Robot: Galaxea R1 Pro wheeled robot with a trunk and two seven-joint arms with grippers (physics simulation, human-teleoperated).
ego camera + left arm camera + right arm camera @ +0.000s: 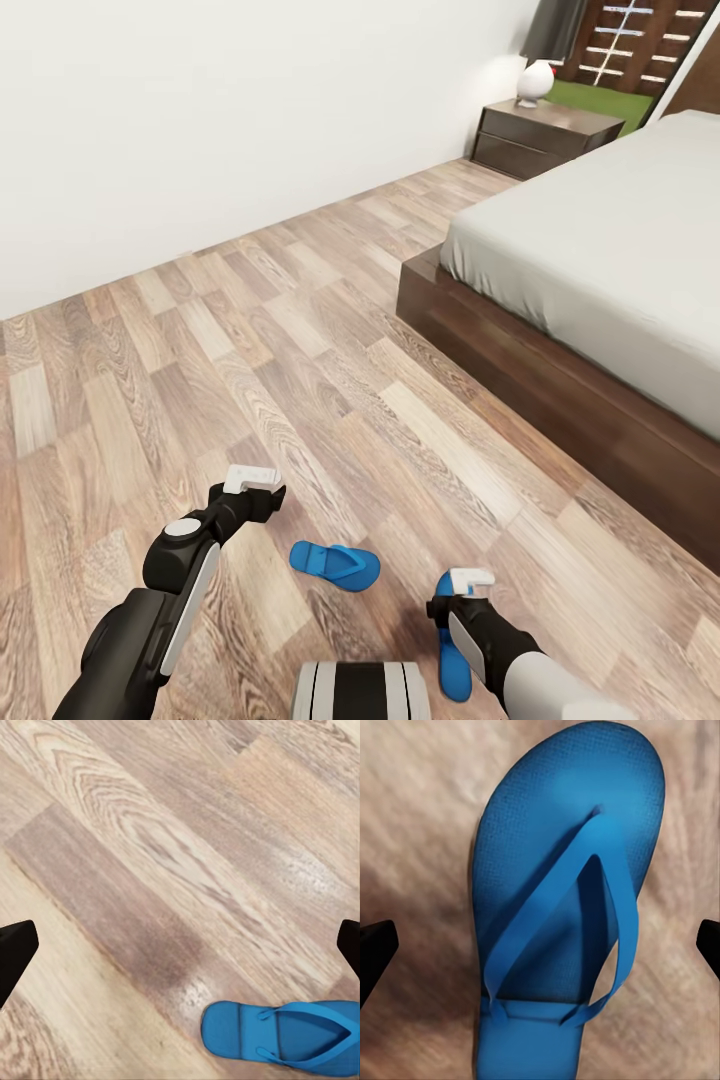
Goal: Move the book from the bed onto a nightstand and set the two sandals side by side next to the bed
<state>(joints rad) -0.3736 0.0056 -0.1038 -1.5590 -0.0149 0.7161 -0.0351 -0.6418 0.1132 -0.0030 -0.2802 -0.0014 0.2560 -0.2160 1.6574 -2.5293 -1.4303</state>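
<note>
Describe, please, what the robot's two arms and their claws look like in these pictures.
Both arms are glossy black with light grey or white panels. The left arm has a grey disc at a joint and a long pale side panel. The right arm ends in a white-grey sleeve. Each claw, left and right, has a white tip; the fingertips look black.

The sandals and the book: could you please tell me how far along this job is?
Nothing looks done yet. Both sandals lie apart on the floor, at different angles: one between the arms, the other under the open right gripper, which hovers over it. The left gripper is open and empty. The nightstand holds no book.
</note>
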